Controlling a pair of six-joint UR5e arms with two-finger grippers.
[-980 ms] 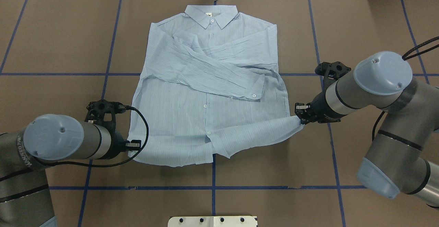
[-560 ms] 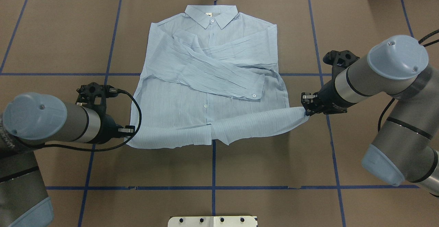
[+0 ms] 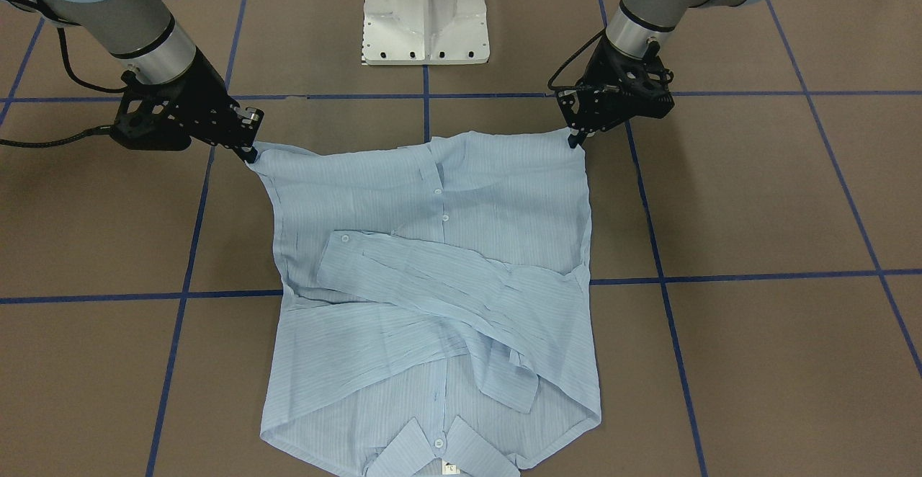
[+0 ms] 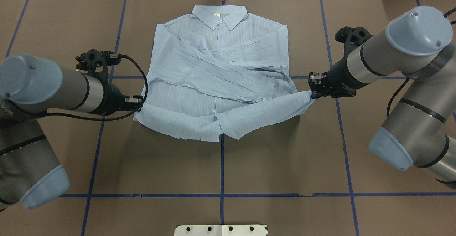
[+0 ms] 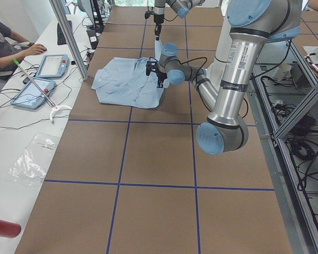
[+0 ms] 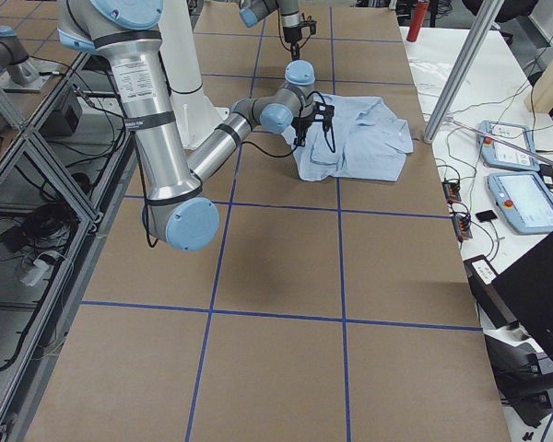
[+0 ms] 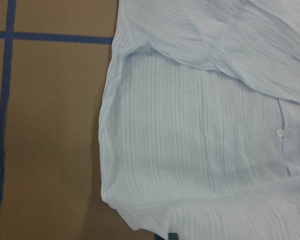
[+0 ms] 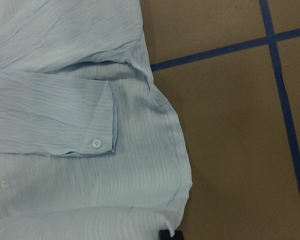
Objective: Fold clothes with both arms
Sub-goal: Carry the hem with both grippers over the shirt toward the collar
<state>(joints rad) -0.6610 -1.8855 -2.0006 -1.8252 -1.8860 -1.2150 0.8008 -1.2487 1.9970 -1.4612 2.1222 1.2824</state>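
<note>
Spread button-side up on the brown paper-covered table (image 4: 285,157): a light-blue, finely striped shirt (image 4: 221,50), collar toward the far edge, both sleeves crossed over the chest, one buttoned cuff lying right of the placket.

Pinched at the near-left hem corner by the left gripper (image 4: 138,103), jaws closed tight on the fabric. Pinched at the near-right hem corner by the right gripper (image 4: 314,94), jaws likewise clamped on cloth. Seen from across the table, stretched between the two, with the hem edge raised off the paper and sagging a little in the middle.

Against a second ago: both corners carried away from the robot, toward the collar. Hem no longer near, but doubled over the lower front, forming a soft fold along the near edge where it meets the central blue tape line (image 4: 221,164). Right corner already lifted then, left corner too. Much more bare paper open on the robot's side of the fold. Collar, shoulders and crossed sleeves unmoved.
</note>
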